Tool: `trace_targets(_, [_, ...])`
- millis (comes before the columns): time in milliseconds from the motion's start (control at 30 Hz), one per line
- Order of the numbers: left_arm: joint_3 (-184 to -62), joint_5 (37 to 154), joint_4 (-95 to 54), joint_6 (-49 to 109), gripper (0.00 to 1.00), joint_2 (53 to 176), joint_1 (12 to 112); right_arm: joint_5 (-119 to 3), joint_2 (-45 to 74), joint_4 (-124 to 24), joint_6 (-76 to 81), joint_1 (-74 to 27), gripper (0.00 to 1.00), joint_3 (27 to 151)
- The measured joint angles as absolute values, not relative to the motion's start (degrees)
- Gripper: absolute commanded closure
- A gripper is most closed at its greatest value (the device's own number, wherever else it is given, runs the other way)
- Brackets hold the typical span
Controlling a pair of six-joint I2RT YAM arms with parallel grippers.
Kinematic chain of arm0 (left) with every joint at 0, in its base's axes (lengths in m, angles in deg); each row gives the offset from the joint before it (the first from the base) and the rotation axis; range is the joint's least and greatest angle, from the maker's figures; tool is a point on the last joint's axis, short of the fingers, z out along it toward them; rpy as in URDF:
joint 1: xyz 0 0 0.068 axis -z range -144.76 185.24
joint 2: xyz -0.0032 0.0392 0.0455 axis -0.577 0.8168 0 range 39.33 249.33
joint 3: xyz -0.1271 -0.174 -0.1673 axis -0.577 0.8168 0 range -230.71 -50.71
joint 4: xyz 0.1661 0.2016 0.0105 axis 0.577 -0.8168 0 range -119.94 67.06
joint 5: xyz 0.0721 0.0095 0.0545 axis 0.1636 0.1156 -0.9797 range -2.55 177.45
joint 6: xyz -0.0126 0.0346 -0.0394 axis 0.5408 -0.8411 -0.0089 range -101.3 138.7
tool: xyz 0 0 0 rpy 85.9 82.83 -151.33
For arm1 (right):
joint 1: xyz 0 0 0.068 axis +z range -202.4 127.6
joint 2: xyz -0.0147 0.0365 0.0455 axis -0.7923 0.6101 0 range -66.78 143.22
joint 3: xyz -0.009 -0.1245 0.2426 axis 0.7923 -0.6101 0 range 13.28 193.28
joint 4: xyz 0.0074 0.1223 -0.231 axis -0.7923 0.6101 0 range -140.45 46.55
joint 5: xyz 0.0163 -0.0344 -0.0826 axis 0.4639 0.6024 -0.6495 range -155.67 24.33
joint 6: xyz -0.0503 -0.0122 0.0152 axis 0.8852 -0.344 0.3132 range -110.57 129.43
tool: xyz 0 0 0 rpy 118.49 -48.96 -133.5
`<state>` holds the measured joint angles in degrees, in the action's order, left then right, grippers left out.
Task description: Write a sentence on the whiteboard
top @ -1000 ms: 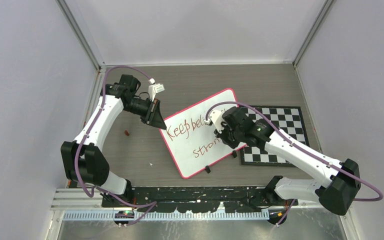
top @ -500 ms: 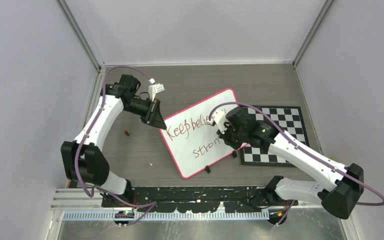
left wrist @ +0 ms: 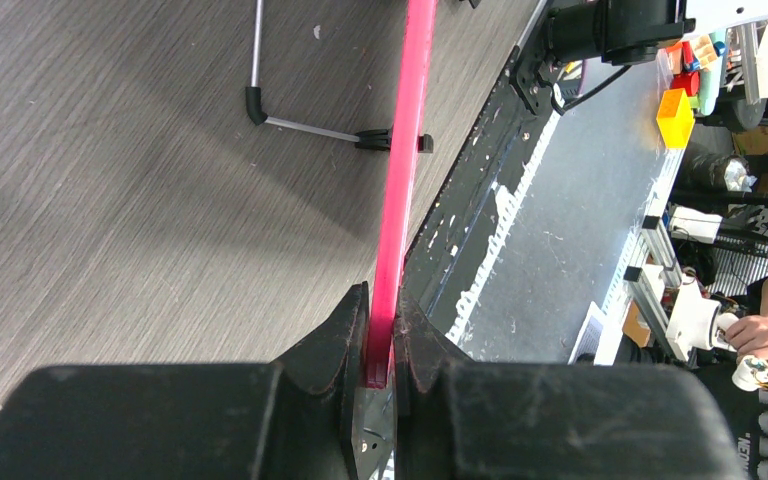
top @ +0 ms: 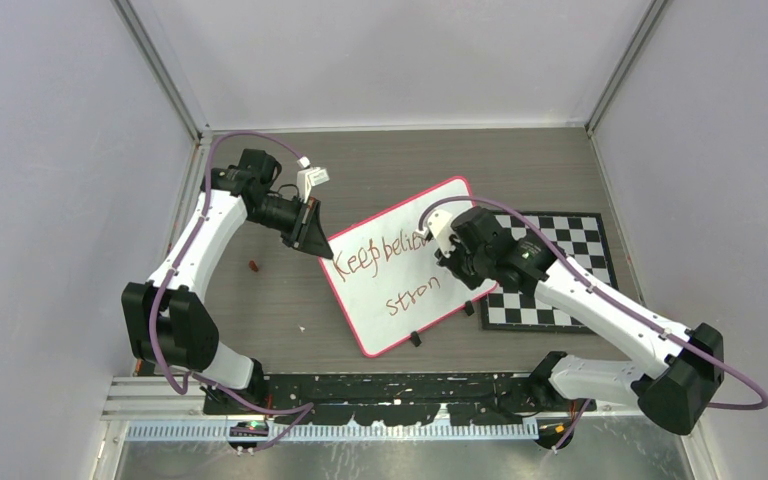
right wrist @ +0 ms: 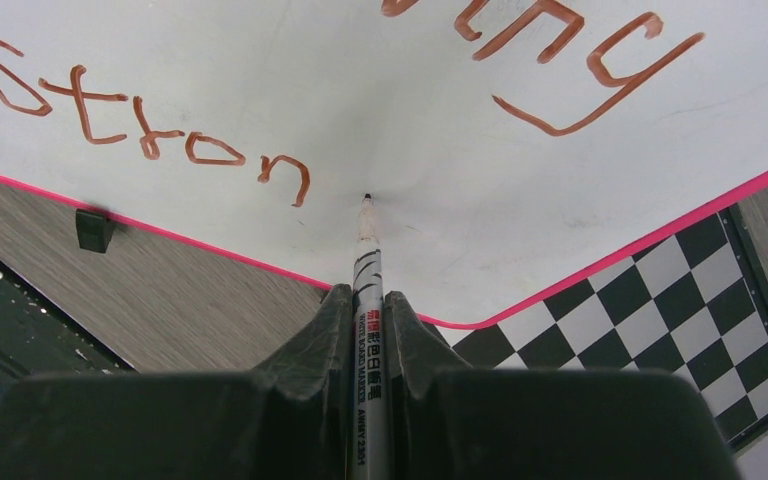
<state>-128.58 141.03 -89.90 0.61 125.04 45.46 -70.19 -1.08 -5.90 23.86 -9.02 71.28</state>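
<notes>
**Pink-rimmed board pinched on one side, marker poised on the other**

Pink rim runs up the middle of my left wrist view. The left gripper (left wrist: 380,340) is closed tight on the edge of the whiteboard (top: 370,300), at the corner nearest the left arm. The board stands tilted on the grey wood-grain table (top: 260,310). Two black feet show at its near edge, and a thin metal stand leg (left wrist: 300,125) shows behind it.

The right gripper (right wrist: 365,300) is clamped shut around a marker (right wrist: 366,250), with the nib pointing at the white surface just right of the last letter. I can't tell from here whether the nib touches the board or sits just off it.

The sentence (top: 385,250) is brownish-red handwriting in two lines. From above I read "Keep belie" before the right arm covers the rest of the top line, and "stron" below it. The right wrist view gives "Stron" clearly. Only the lower strokes of the upper line's ending show there, cut off by the top of the frame, and they look like "ng".

A black-and-white checkered board (top: 560,250) lies flat to the right, its left part hidden under the whiteboard's corner and the right arm. A small reddish thing (top: 253,265) lies on the table left of the whiteboard, too small to make out.
</notes>
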Motion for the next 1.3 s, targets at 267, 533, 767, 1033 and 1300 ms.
trace_targets(267, [-128.58,141.01,-89.92,0.63,1.00,125.04,45.46,-70.06,0.49,-5.94,23.49,-9.02,1.00,72.00])
trace_targets(533, [-128.58,141.03,-89.92,0.59,1.00,125.04,45.46,-68.11,0.51,-6.23,22.68,-9.02,1.00,72.13])
trace_targets(767, [-128.58,141.03,-89.92,0.54,1.00,125.04,45.46,-67.24,0.51,-6.40,22.70,-9.02,1.00,71.84])
trace_targets(1033, [-128.58,141.05,-89.90,0.52,1.00,125.13,45.46,-67.19,0.49,-5.74,23.19,-9.00,1.00,70.51])
trace_targets(1300, [-128.58,141.05,-89.90,0.54,1.00,125.13,45.46,-69.33,0.49,-5.18,24.10,-9.02,1.00,70.55])
